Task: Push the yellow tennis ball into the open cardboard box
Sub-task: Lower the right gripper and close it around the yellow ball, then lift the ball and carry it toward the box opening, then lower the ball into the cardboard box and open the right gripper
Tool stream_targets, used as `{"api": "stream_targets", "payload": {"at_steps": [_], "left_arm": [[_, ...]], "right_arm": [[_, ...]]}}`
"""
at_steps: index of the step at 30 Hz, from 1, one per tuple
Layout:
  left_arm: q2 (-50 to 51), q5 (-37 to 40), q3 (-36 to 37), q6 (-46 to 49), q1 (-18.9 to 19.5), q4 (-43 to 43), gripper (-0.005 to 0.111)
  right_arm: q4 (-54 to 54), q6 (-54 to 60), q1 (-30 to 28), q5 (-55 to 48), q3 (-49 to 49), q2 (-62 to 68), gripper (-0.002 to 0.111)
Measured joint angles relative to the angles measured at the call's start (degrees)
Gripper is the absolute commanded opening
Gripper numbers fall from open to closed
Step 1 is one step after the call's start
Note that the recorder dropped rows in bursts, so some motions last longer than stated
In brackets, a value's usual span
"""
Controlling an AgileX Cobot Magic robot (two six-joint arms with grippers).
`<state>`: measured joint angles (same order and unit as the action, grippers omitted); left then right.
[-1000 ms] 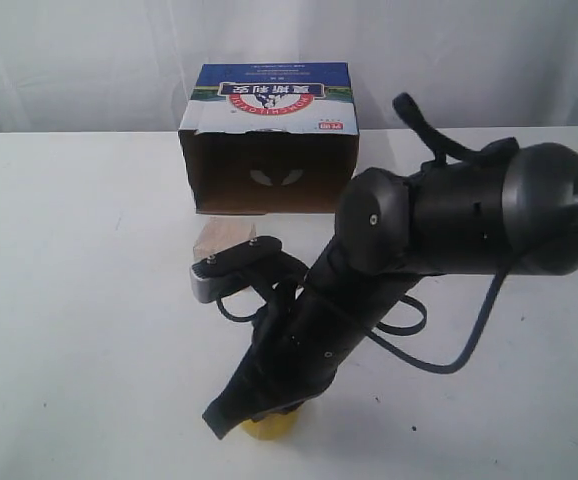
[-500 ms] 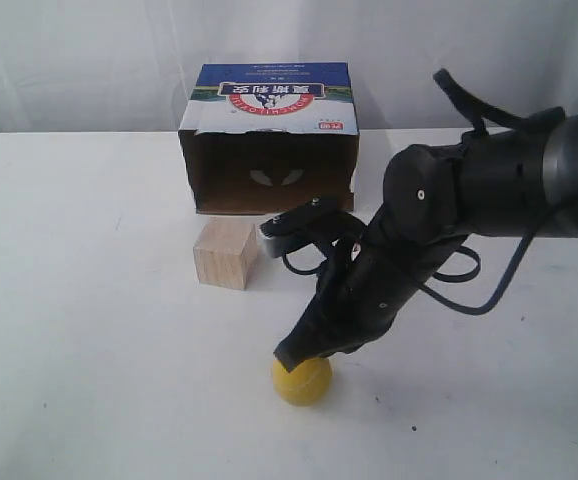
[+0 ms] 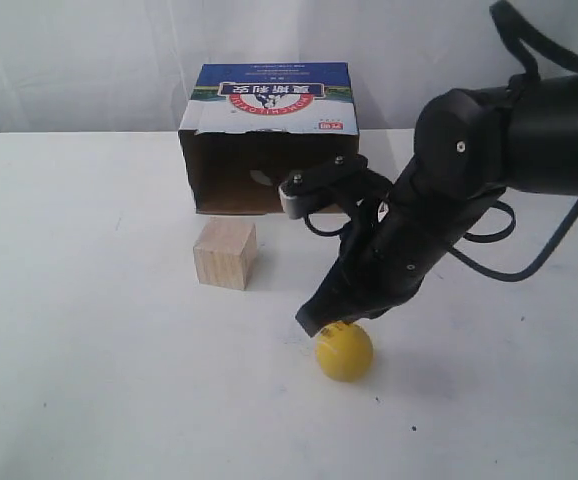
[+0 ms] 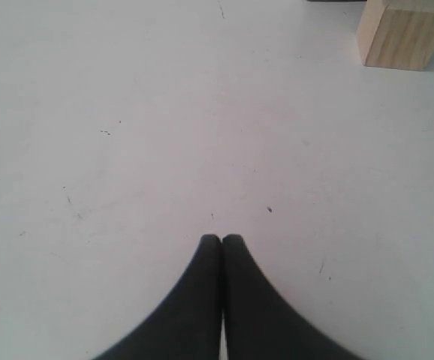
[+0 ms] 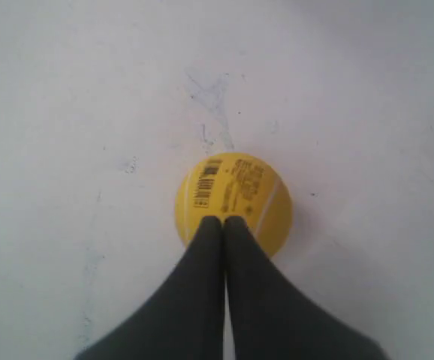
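Note:
The yellow tennis ball (image 3: 345,351) (image 5: 234,196) rests on the white table. My right gripper (image 3: 319,323) (image 5: 223,220) is shut, its tips over the ball's top on the side toward the box; I cannot tell whether they touch it. The open cardboard box (image 3: 269,140) lies at the back with its dark opening facing forward, well behind the ball. My left gripper (image 4: 221,238) is shut above bare table, holding nothing, and does not show in the exterior view.
A pale wooden cube (image 3: 225,253) (image 4: 402,31) stands left of the ball, in front of the box's opening. The right arm (image 3: 489,170) and its cable reach in from the right. White table (image 3: 89,330) spreads to the left.
My right arm has swung rightward and back, uncovering the cube. The ball has moved to the right and a little toward the back, staying under the shut tips.

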<state>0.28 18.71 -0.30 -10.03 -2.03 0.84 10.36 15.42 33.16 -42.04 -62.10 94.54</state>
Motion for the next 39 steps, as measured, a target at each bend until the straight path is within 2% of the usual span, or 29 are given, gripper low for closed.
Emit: {"api": "stream_targets", "payload": {"at_steps": [4, 13, 20, 24, 29, 39], "left_arm": [[0.0, 0.0, 0.0, 0.0, 0.0, 0.0, 0.0], [0.0, 0.0, 0.0, 0.0, 0.0, 0.0, 0.0], [0.0, 0.0, 0.0, 0.0, 0.0, 0.0, 0.0], [0.0, 0.0, 0.0, 0.0, 0.0, 0.0, 0.0], [0.0, 0.0, 0.0, 0.0, 0.0, 0.0, 0.0], [0.0, 0.0, 0.0, 0.0, 0.0, 0.0, 0.0]], "right_arm": [[-1.73, -0.9, -1.17, -0.11, 0.0, 5.82, 0.0], [-2.44, -1.47, -1.52, 2.4, 0.0, 6.3, 0.0], [-4.97, -1.47, -1.69, 8.19, -2.39, 7.52, 0.0], [-6.54, -2.7, -2.83, 5.59, -8.69, 7.93, 0.0], [-6.77, -3.37, -2.83, 0.13, -9.7, 6.64, 0.0], [-6.77, -3.47, -2.83, 7.96, -9.73, 14.75, 0.0]]}}
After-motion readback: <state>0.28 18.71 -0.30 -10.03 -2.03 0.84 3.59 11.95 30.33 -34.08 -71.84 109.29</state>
